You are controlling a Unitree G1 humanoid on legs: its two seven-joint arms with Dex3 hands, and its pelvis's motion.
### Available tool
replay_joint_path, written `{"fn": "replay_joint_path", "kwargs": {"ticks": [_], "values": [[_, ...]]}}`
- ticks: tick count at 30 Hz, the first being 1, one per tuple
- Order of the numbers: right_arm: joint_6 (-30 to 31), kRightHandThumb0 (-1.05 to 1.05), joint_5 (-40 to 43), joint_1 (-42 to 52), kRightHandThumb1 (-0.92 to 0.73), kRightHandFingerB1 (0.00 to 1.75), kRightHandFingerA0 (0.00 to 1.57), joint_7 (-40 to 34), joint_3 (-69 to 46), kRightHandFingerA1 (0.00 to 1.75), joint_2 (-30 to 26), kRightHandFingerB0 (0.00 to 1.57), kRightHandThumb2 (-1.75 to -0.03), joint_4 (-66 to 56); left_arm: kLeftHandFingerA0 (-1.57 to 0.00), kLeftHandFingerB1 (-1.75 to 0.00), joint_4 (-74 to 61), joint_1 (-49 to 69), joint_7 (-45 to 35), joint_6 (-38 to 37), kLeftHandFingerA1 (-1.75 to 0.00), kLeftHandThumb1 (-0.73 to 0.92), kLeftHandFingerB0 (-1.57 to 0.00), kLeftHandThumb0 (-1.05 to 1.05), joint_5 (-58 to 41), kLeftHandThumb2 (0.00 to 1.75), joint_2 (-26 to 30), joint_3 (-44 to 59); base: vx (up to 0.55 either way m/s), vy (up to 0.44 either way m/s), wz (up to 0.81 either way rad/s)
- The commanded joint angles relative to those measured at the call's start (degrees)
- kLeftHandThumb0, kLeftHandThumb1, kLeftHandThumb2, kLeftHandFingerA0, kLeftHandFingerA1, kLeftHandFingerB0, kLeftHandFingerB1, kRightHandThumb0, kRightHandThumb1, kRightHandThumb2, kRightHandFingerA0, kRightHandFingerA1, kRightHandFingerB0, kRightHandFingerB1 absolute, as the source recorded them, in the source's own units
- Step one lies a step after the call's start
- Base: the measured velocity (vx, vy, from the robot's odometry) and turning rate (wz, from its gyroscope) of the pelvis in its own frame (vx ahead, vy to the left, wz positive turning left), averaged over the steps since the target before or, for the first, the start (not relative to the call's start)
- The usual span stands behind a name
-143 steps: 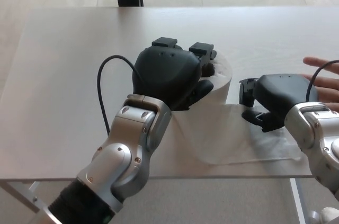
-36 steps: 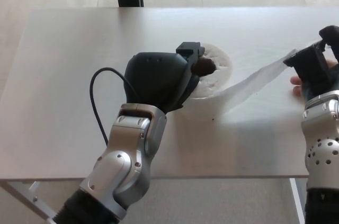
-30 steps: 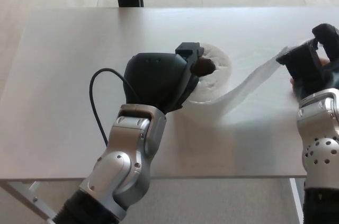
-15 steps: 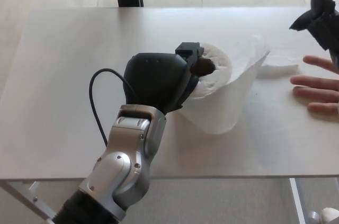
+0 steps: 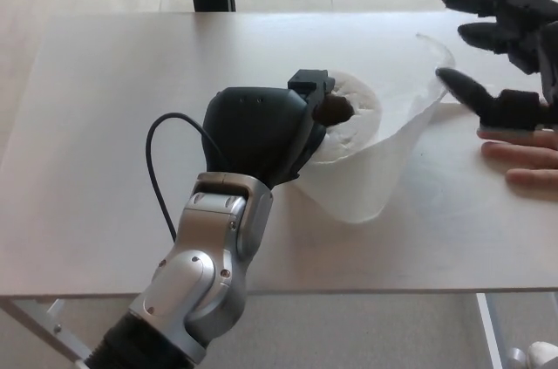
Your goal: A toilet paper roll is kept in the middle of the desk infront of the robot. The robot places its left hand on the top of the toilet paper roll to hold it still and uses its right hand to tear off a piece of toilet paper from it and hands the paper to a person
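Desk point(image 5: 105, 151) fills the view, pale, bare apart from the roll, a torn piece and hands. L arm comes in from lower left. L hand point(image 5: 261, 129) sits on top of the toilet paper roll point(image 5: 353, 116), fingers closed down over its rim and core, pinning it mid-desk. The roll stands upright, core axis vertical, directly under and just right of that hand.

A loose tail of paper point(image 5: 384, 168) hangs off the roll's near-right side, sags in a loop toward the desk edge, then rises to a free end pointing up-right. The long run of the strip goes from L hand out toward R hand.

R hand point(image 5: 501, 46) is top right, raised above the desk, thumb and fingers spread apart, holding nothing. The lowest finger's tip is near the strip's free end; can't tell if they touch. R hand is the nearer one to that end; L is busy.

Person's hand point(image 5: 523, 151) lies flat on the desk just below R hand, fingers toward the roll, no paper in it.

Judgement: a torn piece lies on the desk behind the strip's free end, to R hand's lower left.
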Motion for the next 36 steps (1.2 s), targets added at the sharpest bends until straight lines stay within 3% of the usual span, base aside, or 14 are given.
{"fn": "replay_joint_path", "kwargs": {"ticks": [1, 3, 8, 9, 12, 13, 16, 17, 19, 20, 22, 23, 25, 36], "values": [[-8.37, -0.40, -40.00, -9.98, -0.39, 0.33, 0.00, 29.19, 25.22, 0.01, -18.04, 0.11, -0.58, 5.46, -0.86, -0.50, 3.56, 3.31, -3.96, 1.23, -1.44, 0.68, -0.50, -0.40, -0.02, 0.73, 2.85, -1.64, 0.00, 0.000, 0.00], [-8.41, -0.66, -42.49, -11.31, -0.38, 0.14, 0.00, 28.37, 27.04, 0.00, -17.52, 0.09, -0.67, 7.56, -0.91, -0.48, 3.43, 3.45, -4.14, 1.25, -1.48, 0.70, -0.51, -0.40, -0.32, 0.70, 2.73, -1.55, 0.00, 0.000, 0.00], [-8.79, -0.67, -48.75, -14.81, -0.33, 0.27, 0.00, 22.39, 31.26, 0.00, -14.62, 0.07, -0.67, 14.47, -0.86, -0.46, 2.85, 3.84, -5.15, 1.79, -1.42, 0.72, -0.52, -0.42, -0.88, 0.68, 2.57, -1.24, 0.00, 0.000, 0.00], [-9.43, -0.74, -50.71, -15.39, -0.49, 0.25, 0.00, 20.71, 32.04, 0.00, -14.28, 0.09, -0.78, 15.58, -0.87, -0.46, 2.96, 3.80, -5.23, 2.01, -1.43, 0.71, -0.52, -0.40, -0.76, 0.68, 2.52, -1.26, 0.00, 0.000, 0.00], [-9.15, -0.67, -54.97, -19.00, -0.39, 0.29, 0.00, 21.00, 35.22, 0.00, -12.90, 0.04, -0.63, 18.31, -0.88, -0.46, 3.27, 3.64, -5.15, 2.42, -1.45, 0.70, -0.52, -0.38, -0.76, 0.70, 2.21, -1.14, 0.00, 0.000, 0.00], [-9.36, -0.73, -55.76, -20.08, -0.45, 0.22, 0.00, 20.83, 36.13, 0.09, -12.32, 0.04, -0.79, 19.39, -0.87, -0.46, 3.37, 3.53, -4.98, 2.42, -1.38, 0.71, -0.52, -0.38, -0.71, 0.70, 2.15, -1.12, 0.00, 0.000, 0.00], [-10.47, -0.65, -57.20, -22.17, -0.40, 0.32, 0.00, 20.81, 38.43, 0.00, -11.07, 0.05, -0.59, 21.60, -0.95, -0.48, 3.43, 3.43, -4.45, 1.84, -1.49, 0.70, -0.52, -0.39, -0.89, 0.68, 2.26, -1.01, 0.00, 0.000, 0.00], [-11.35, -0.71, -57.71, -22.91, -0.44, 0.23, 0.00, 20.98, 39.28, 0.09, -10.89, 0.03, -0.78, 22.36, -0.95, -0.49, 3.42, 3.37, -4.23, 1.71, -1.51, 0.69, -0.52, -0.40, -0.88, 0.70, 2.22, -1.01, 0.00, 0.000, 0.00], [-11.71, -0.66, -57.90, -23.52, -0.38, 0.29, 0.00, 21.01, 40.11, 0.00, -10.91, 0.04, -0.62, 22.84, -0.93, -0.50, 3.35, 3.33, -4.26, 1.65, -1.52, 0.69, -0.52, -0.39, -0.71, 0.71, 2.21, -1.20, 0.00, 0.000, 0.00], [-12.06, -0.67, -58.18, -24.11, -0.38, 0.27, 0.00, 21.16, 40.81, 0.00, -10.79, 0.05, -0.63, 23.34, -0.85, -0.46, 3.32, 3.24, -4.42, 1.63, -1.34, 0.71, -0.52, -0.40, -0.45, 0.69, 2.35, -1.37, 0.00, 0.000, 0.00], [-14.98, -0.71, -60.47, -26.51, -0.44, 0.28, 0.00, 19.51, 43.06, 0.07, -9.98, 0.06, -0.80, 26.66, -0.86, -0.49, 3.51, 2.79, -4.77, 1.81, -1.44, 0.70, -0.50, -0.42, -0.20, 0.70, 2.40, -1.46, 0.00, 0.000, 0.00], [-15.18, -0.68, -61.21, -27.00, -0.42, 0.34, 0.00, 19.25, 43.51, 0.10, -10.01, 0.07, -0.57, 26.94, -0.85, -0.49, 3.53, 2.80, -4.57, 1.66, -1.45, 0.70, -0.51, -0.43, -0.13, 0.71, 2.47, -1.50, 0.00, 0.000, 0.00], [-16.00, -0.68, -62.47, -28.42, -0.41, 0.32, 0.00, 18.70, 44.91, 0.11, -9.98, 0.03, -0.80, 28.03, -0.87, -0.49, 3.59, 2.84, -4.31, 1.64, -1.47, 0.70, -0.51, -0.42, -0.14, 0.72, 2.45, -1.41, 0.00, 0.000, 0.00], [-17.74, -0.58, -61.06, -30.61, -0.33, 0.44, 0.00, 16.92, 48.64, 0.19, -9.29, 0.10, -0.78, 32.50, -0.89, -0.49, 4.54, 2.47, -4.44, 2.10, -1.44, 0.68, -0.50, -0.42, -0.22, 0.74, 2.04, -1.33, 0.00, 0.000, 0.00]]}}
